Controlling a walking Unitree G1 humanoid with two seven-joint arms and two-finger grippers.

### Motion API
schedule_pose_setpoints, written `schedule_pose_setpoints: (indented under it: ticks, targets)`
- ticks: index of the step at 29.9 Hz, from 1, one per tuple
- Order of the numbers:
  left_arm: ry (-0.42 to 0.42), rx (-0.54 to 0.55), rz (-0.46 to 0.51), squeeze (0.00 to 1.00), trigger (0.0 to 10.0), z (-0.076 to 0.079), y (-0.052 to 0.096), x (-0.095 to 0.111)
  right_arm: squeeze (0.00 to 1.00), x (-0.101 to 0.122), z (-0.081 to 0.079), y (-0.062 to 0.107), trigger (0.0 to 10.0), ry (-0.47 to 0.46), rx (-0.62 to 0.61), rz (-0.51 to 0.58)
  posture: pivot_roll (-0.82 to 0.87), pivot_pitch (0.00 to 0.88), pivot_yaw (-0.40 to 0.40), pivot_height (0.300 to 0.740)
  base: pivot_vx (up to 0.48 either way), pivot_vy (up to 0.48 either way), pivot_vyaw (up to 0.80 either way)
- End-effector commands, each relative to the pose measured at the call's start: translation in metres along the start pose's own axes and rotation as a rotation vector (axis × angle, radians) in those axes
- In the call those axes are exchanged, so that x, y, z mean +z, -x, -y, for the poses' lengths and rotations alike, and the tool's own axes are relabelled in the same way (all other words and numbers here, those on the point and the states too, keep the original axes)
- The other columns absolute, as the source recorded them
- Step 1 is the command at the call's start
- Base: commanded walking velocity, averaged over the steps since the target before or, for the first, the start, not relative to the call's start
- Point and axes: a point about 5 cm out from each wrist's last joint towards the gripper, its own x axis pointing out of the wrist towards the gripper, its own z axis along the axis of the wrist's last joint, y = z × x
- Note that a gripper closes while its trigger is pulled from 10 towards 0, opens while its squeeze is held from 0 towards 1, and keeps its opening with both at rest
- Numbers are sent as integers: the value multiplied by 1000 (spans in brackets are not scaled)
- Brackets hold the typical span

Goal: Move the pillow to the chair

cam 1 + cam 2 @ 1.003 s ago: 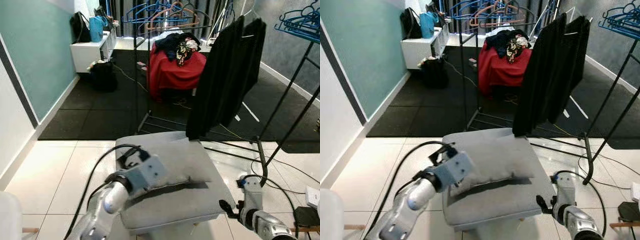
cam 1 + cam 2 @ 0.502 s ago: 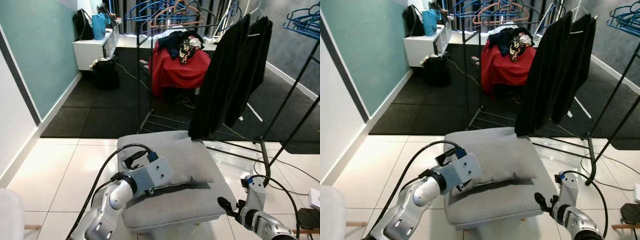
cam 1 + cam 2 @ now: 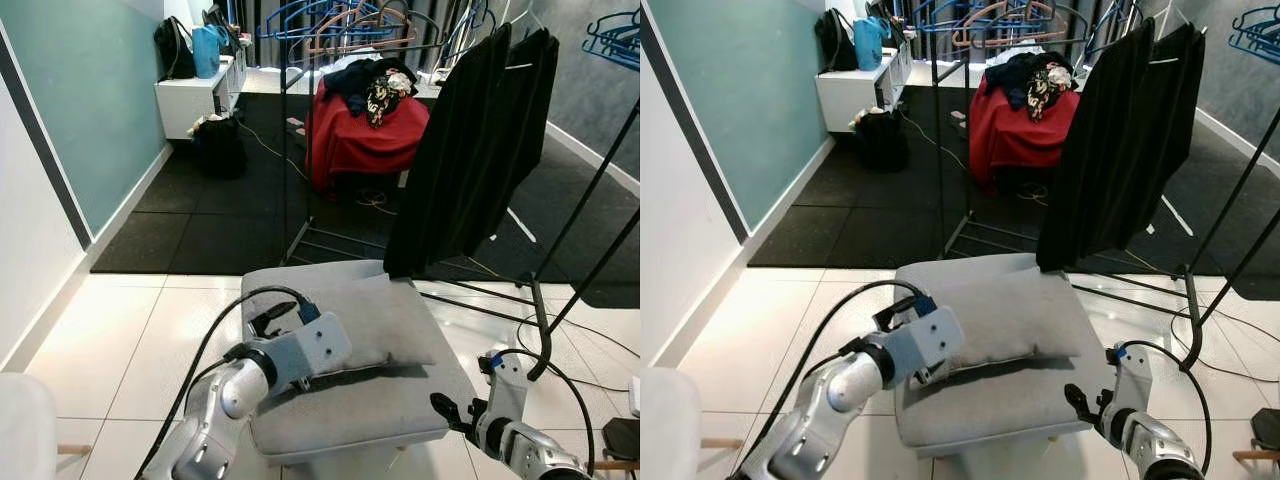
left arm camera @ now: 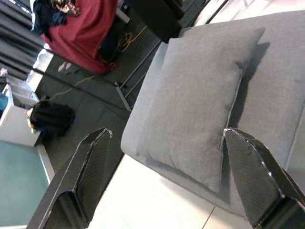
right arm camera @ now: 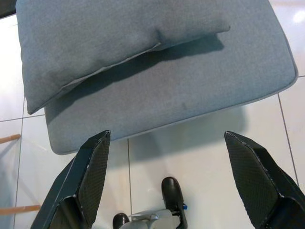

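The grey pillow (image 3: 385, 320) lies flat on the seat of the grey padded chair (image 3: 350, 415), towards its back half. My left gripper (image 4: 167, 130) hovers at the pillow's left end, open wide, with the pillow beyond its fingertips (image 4: 90, 176) and nothing gripped. In the eye view its silver wrist (image 3: 305, 350) covers that end of the pillow. My right gripper (image 5: 167, 134) is low at the chair's front right corner, open, looking over the seat and the white tiles.
A black clothes rack with hanging black garments (image 3: 470, 140) stands right behind the chair, its foot bars (image 3: 535, 320) on the floor to the right. Cables lie by my right arm (image 3: 505, 430). Further back are a red-covered heap (image 3: 365, 130), a black bag (image 3: 218, 148) and a white shelf (image 3: 195, 95).
The whole picture has shifted a little, so the camera moved. The pillow stays put on the seat, and my left gripper stays at its left end.
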Motion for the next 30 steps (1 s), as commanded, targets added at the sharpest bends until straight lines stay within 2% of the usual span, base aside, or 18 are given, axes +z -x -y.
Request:
schedule_pose_setpoints:
  ticks: [1, 5, 8, 30]
  targets:
    - [-43, -19, 0, 0, 10000, 1, -2, 4, 0, -2, -1, 0, 10000, -5, 5, -8, -98, 41, -44, 725, 0, 0, 0]
    - [-27, -44, -23, 0, 10000, 2, -3, 1, 0, -2, -2, -1, 10000, -3, 9, -9, -106, 39, -37, 725, 0, 0, 0]
    - [27, -59, -23, 0, 10000, 1, -2, -2, 0, -2, -3, -1, 10000, -6, 10, -6, -102, 36, -32, 725, 0, 0, 0]
    - [18, -64, -38, 0, 10000, 0, 2, -14, 0, -8, -13, -6, 10000, -6, 18, 3, -118, 0, 16, 725, 0, 0, 0]
